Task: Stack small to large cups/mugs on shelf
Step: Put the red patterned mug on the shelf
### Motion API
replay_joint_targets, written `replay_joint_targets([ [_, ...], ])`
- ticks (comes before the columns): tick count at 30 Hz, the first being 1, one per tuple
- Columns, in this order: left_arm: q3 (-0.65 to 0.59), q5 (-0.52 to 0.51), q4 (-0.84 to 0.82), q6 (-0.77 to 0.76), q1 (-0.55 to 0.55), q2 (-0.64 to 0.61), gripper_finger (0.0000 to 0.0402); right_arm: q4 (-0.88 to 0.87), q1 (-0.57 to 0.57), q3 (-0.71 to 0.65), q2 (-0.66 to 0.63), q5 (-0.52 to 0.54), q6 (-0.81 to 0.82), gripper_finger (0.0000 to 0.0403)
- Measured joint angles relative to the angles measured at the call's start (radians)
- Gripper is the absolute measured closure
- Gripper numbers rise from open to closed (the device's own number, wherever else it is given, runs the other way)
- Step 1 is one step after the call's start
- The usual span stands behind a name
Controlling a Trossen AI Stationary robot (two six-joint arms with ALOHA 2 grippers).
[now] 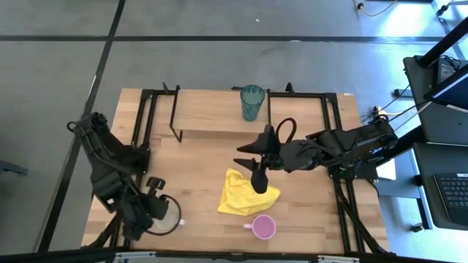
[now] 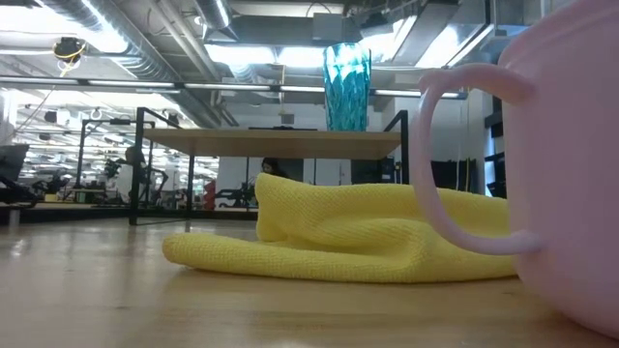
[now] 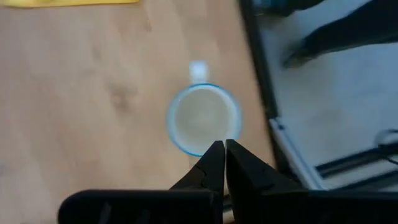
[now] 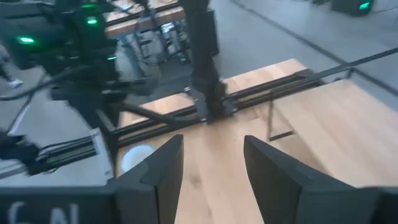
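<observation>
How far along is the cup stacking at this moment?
Done: the teal tumbler stands on the shelf. In hand: nothing is gripped. The left gripper, fingers shut, hangs above the white mug near the table's front-left corner; the right gripper, open and empty, is over mid-table near the yellow cloth. Left: the white mug and the pink mug are both on the tabletop.

Wooden table (image 1: pixel 197 164) — shelf (image 1: pixel 219 113), yellow cloth (image 1: pixel 245 193), pink mug (image 1: pixel 264 227), white mug (image 1: pixel 167 213)

No legible text or labels except the letters "C N" on the right gripper
</observation>
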Motion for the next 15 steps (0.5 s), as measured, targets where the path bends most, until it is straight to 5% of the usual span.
replay_joint_targets([
  [8, 0.0, -0.085, -0.075, -0.113, 0.047, 0.023, 0.0354, -0.001, 0.002, 0.0, -0.002, -0.113, 0.072, 0.0232],
  [15, -0.101, -0.155, -0.073, -0.3, 0.008, 0.022, 0.0286, 0.011, 0.05, 0.0, -0.069, -0.123, -0.091, 0.0232],
])
